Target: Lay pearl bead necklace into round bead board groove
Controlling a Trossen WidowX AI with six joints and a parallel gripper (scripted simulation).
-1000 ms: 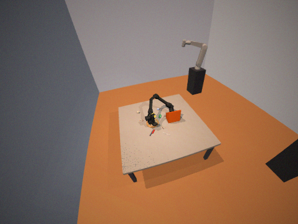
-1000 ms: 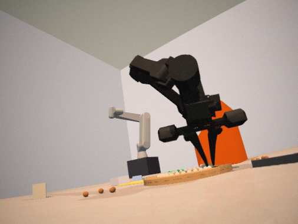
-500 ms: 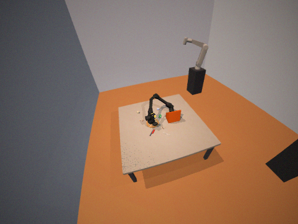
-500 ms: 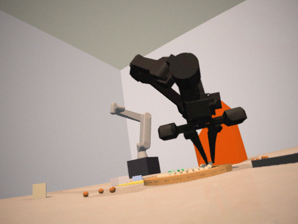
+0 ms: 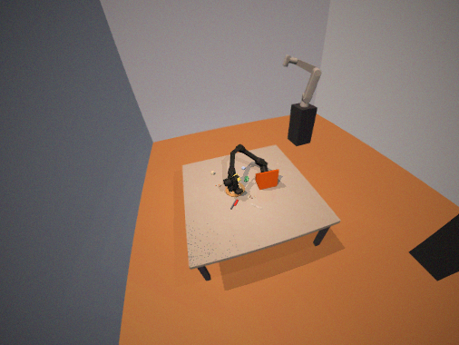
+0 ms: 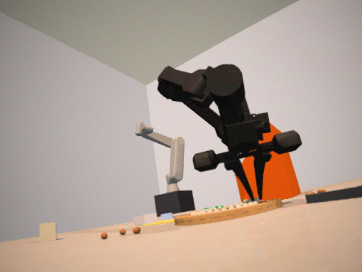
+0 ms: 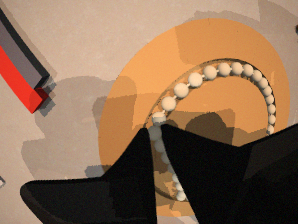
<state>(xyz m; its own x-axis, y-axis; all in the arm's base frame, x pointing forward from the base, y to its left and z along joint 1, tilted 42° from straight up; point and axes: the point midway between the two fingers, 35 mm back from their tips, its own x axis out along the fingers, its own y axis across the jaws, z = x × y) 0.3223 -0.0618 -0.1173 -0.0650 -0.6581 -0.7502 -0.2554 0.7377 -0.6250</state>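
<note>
We see the pearl-white bead necklace (image 6: 230, 207) (image 7: 195, 79) curving along the groove of the round wooden board (image 5: 228, 192) (image 6: 229, 216) (image 7: 150, 70), right of centre in the wrist view. The black gripper (image 5: 239, 191) (image 6: 257, 199) (image 7: 153, 132) is clamped on one bead of it. At upper left, we see a red-and-grey bar (image 5: 234, 204) (image 7: 25, 62).

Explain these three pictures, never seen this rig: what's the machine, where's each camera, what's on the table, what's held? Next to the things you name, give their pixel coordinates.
It is one black jointed arm with a two-finger gripper (image 6: 256, 199) (image 7: 153, 132). The top picture looks down on the whole table (image 5: 258, 231); the exterior one looks from low beside it; the wrist one looks past the fingers. Under the gripper sits a round wooden board (image 6: 229, 216) (image 7: 135, 85) carrying a pearl necklace (image 6: 231, 207) (image 7: 195, 79). Around it are an orange block (image 5: 267, 180) (image 6: 273, 172) and brown beads (image 6: 104, 235). The fingers are pinched on a bead of the necklace.
</note>
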